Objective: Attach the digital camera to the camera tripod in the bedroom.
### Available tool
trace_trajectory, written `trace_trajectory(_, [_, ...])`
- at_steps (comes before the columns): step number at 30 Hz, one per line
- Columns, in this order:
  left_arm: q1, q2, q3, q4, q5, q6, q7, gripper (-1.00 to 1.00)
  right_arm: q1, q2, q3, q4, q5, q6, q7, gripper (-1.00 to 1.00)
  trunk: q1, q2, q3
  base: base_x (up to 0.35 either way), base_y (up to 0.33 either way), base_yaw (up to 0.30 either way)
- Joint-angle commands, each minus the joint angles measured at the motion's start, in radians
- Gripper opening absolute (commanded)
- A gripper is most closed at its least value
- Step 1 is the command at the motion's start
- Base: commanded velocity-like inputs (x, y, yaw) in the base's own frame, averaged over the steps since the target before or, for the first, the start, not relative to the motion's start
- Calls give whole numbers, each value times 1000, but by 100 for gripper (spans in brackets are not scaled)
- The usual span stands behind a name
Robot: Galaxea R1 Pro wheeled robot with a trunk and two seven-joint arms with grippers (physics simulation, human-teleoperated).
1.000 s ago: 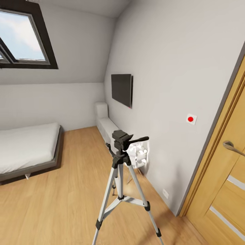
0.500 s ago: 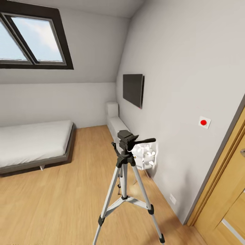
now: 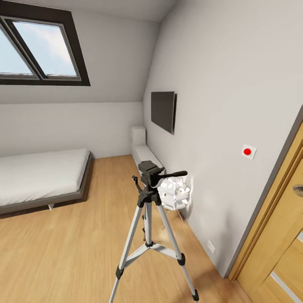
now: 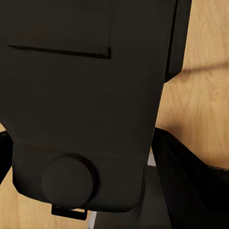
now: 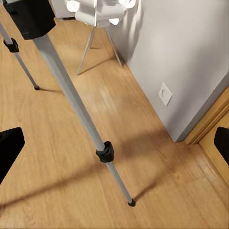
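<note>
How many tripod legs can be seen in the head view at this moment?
3. On the camera tripod, one leg slants toward the near left, one leg toward the near right, and a third leg shows partly behind the centre column, its foot hidden.

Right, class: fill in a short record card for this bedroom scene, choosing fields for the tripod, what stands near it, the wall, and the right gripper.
tripod: camera tripod upright on wood floor, head bare, no camera mounted
behind it: white spiky lamp by the wall
wall: dark panel, red button
bed: grey low bed
right gripper: open, fingertips wide apart
</note>
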Motion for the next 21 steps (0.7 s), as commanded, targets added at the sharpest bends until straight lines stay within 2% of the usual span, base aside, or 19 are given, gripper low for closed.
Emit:
trace_trajectory(1, [-2, -1, -9, 3, 3, -5, 1, -100, -1, 0, 4, 1, 5, -2, -9, 100, 1, -2, -2, 0, -2, 0])
trace_trajectory(21, [-2, -1, -9, 3, 3, -5, 1, -100, -1, 0, 3, 1, 5, 3, -10, 100, 1, -2, -2, 0, 0, 0])
